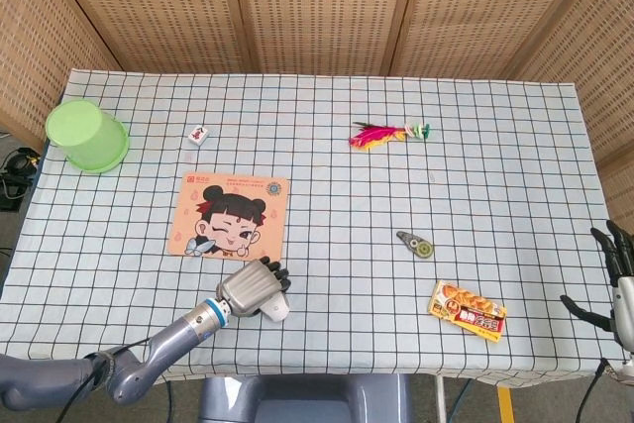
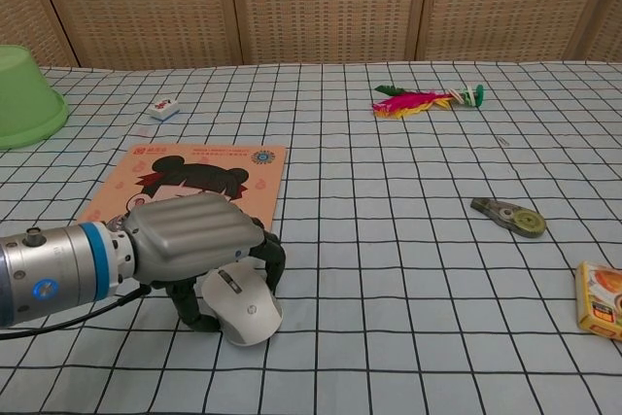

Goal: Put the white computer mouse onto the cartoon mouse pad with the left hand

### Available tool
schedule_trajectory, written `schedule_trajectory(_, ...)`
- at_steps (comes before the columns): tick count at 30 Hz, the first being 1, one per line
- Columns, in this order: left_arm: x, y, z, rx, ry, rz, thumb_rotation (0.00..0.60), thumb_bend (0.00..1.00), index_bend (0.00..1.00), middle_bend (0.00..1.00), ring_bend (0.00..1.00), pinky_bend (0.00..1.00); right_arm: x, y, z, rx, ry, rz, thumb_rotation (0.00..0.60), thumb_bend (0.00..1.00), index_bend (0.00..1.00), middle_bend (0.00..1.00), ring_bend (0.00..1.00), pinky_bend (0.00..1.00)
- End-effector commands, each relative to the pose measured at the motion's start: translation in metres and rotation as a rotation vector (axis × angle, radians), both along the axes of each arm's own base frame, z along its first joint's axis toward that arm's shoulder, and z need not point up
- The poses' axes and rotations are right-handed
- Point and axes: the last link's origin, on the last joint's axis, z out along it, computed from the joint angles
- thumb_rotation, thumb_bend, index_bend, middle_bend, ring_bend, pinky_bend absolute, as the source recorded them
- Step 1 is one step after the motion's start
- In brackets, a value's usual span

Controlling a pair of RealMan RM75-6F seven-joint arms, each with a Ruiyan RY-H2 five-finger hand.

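Two hands show, and only the left hand is at work. It sits low over the white mouse near the front edge of the table, its fingers curled down around the far side of the mouse and its thumb down on the near left side, so the mouse sits between them. Whether they actually press it or only cage it cannot be told. The mouse lies flat on the checked cloth, just in front of the cartoon mouse pad and not on it.

The right hand hangs off the right edge of the table, fingers spread and holding nothing.

Elsewhere on the cloth, a green bowl sits upside down at the far left, a small tile lies beside it, a feathered shuttlecock lies towards the back, a correction tape lies right of centre, and a snack packet lies near the front right.
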Motion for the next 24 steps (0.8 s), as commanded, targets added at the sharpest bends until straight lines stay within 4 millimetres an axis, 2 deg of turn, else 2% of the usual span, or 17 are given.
schedule_trajectory(1, 0.0, 0.003, 0.007, 0.029, -0.02, -0.021, 0.6, 0.35, 0.54, 0.3, 0.27, 0.32, -0.001, 0.0, 0.0, -0.001, -0.001, -0.004, 0.6, 0.07, 0.12, 0.0, 0.0, 0.0)
schedule_trajectory(4, -0.003, 0.012, 0.018, 0.061, -0.021, -0.048, 0.6, 0.35, 0.54, 0.3, 0.27, 0.32, -0.002, -0.001, 0.001, -0.001, 0.0, -0.01, 0.6, 0.07, 0.12, 0.0, 0.0, 0.0)
schedule_trajectory(6, -0.008, 0.031, 0.04, 0.124, 0.006, -0.113, 0.6, 0.35, 0.55, 0.3, 0.27, 0.32, -0.005, -0.002, 0.001, -0.005, 0.004, -0.022, 0.6, 0.08, 0.12, 0.0, 0.0, 0.0)
schedule_trajectory(9, -0.013, 0.043, 0.054, 0.138, 0.022, -0.152, 0.6, 0.35, 0.55, 0.3, 0.27, 0.32, -0.006, -0.003, 0.001, -0.007, 0.007, -0.03, 0.6, 0.08, 0.12, 0.0, 0.0, 0.0)
schedule_trajectory(14, -0.027, 0.075, 0.078, 0.17, 0.086, -0.266, 0.6, 0.35, 0.56, 0.3, 0.27, 0.32, -0.011, -0.006, 0.0, -0.01, 0.022, -0.058, 0.6, 0.07, 0.13, 0.0, 0.0, 0.0)
schedule_trajectory(19, -0.04, 0.095, 0.087, 0.167, 0.113, -0.374, 0.6, 0.35, 0.55, 0.3, 0.27, 0.32, -0.013, -0.008, -0.001, -0.014, 0.038, -0.072, 0.6, 0.08, 0.13, 0.0, 0.0, 0.0)
schedule_trajectory(24, -0.049, 0.112, 0.087, 0.168, 0.111, -0.412, 0.6, 0.35, 0.55, 0.3, 0.27, 0.32, -0.014, -0.009, -0.002, -0.021, 0.05, -0.082, 0.6, 0.08, 0.13, 0.0, 0.0, 0.0)
